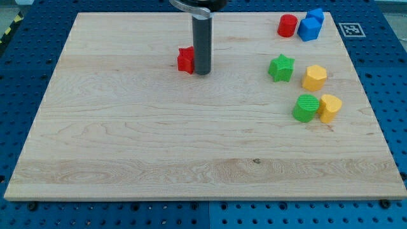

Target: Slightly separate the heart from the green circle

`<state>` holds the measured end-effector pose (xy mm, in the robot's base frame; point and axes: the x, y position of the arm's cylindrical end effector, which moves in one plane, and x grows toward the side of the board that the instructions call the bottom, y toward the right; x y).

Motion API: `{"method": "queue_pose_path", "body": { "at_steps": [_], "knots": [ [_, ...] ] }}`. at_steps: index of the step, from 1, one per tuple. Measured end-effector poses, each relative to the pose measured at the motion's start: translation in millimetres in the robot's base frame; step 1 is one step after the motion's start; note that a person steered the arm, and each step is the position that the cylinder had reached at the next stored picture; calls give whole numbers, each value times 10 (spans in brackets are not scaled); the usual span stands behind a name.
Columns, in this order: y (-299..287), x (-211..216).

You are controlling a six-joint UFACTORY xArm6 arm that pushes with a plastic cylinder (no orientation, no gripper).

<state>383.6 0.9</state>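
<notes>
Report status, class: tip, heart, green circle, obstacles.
My tip beside red block, far from pair. Yellow heart touching green circle. Path between clear.

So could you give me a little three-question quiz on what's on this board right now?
1. True or false: my tip touches the green circle.
2. Which block sits right beside the green circle: A) yellow heart, B) green star, C) red cylinder?
3. Fill in: my tip stands just to the view's right of a ___ block.

Key: 1 false; 2 A; 3 red.
</notes>
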Motion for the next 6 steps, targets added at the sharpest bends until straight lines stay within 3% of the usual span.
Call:
{"method": "queue_pose_path", "body": {
  "at_steps": [1, 4, 6],
  "knots": [
    [383, 248],
    [1540, 389],
    [1765, 577]
  ]
}}
